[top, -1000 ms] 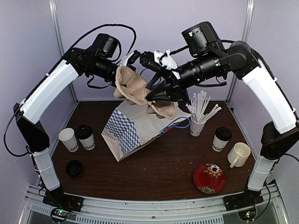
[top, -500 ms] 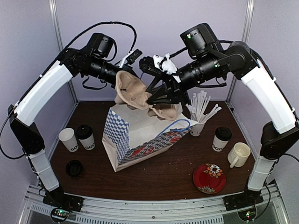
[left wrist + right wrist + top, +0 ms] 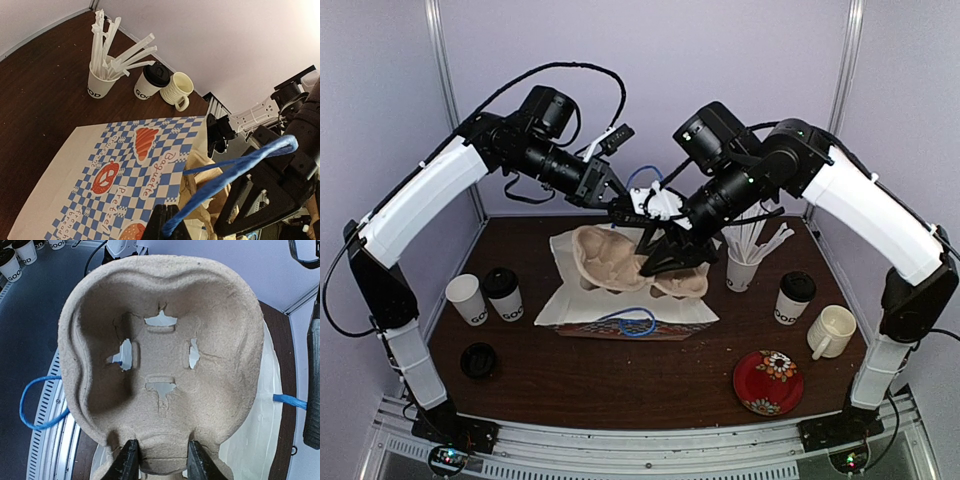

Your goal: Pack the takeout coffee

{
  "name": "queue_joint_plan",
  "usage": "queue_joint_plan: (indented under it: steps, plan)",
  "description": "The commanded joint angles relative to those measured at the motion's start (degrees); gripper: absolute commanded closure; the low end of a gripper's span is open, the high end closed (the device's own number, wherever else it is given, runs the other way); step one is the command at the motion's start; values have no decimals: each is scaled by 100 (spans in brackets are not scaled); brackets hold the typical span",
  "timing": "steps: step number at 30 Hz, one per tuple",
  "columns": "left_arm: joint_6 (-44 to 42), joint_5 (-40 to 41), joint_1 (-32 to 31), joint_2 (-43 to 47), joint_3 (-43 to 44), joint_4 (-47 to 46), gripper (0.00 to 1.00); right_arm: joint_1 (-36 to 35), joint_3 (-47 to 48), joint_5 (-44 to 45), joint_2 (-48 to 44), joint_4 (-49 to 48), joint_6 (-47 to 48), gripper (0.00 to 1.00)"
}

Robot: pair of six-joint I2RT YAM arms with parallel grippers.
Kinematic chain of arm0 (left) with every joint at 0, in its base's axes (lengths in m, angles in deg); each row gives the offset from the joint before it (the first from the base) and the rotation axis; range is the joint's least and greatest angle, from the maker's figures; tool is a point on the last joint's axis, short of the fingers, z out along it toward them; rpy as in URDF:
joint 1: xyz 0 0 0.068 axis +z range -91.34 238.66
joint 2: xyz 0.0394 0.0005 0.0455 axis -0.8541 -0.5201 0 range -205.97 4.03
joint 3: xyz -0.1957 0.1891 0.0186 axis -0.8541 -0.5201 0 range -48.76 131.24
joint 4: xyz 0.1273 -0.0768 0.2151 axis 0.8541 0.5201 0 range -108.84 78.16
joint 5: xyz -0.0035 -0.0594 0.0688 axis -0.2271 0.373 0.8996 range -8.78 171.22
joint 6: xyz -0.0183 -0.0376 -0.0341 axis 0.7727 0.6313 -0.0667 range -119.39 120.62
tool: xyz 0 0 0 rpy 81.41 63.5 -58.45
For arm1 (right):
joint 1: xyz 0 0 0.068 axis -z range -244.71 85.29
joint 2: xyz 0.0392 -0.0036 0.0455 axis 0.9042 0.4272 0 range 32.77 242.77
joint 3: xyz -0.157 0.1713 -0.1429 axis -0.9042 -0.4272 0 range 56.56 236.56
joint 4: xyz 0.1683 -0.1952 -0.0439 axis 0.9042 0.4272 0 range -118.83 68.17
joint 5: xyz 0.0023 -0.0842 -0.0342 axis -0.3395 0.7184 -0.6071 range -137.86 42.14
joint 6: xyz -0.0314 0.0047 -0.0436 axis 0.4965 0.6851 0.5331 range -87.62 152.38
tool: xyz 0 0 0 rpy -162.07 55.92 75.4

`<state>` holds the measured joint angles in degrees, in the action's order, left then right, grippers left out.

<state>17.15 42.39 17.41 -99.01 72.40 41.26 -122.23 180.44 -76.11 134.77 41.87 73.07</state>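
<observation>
The paper bag (image 3: 565,305) is seen mid-frame, its blue handle (image 3: 250,161) pinched in the closed left gripper (image 3: 167,225). Over it the brown cup tray (image 3: 165,355) is held by its edge in the right gripper (image 3: 162,461). An open coffee cup (image 3: 467,298) and a lidded coffee cup (image 3: 503,293) are set at left, another lidded cup (image 3: 793,297) at right.

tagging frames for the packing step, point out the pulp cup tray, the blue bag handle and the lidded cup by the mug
pulp cup tray (image 3: 160,357), right wrist view, floor of the well
blue bag handle (image 3: 250,162), left wrist view, mid strap
lidded cup (image 3: 792,305), top view, paper wall
</observation>
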Motion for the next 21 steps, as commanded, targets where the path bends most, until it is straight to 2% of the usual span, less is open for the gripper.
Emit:
queue_joint_plan:
  steps: [1, 10, 21]
  plan:
    - [-142, -9, -22, -38, -48, -172, 100, -21, -243, 231, -190, -366, -66, 67]
    - [-96, 212, -23, -97, -117, -172, 100, -189, -385, 889, -134, -548, -224, 67]
    - [-132, 211, -21, -114, -193, -172, 100, -427, 262, 420, 117, -416, -271, 67]
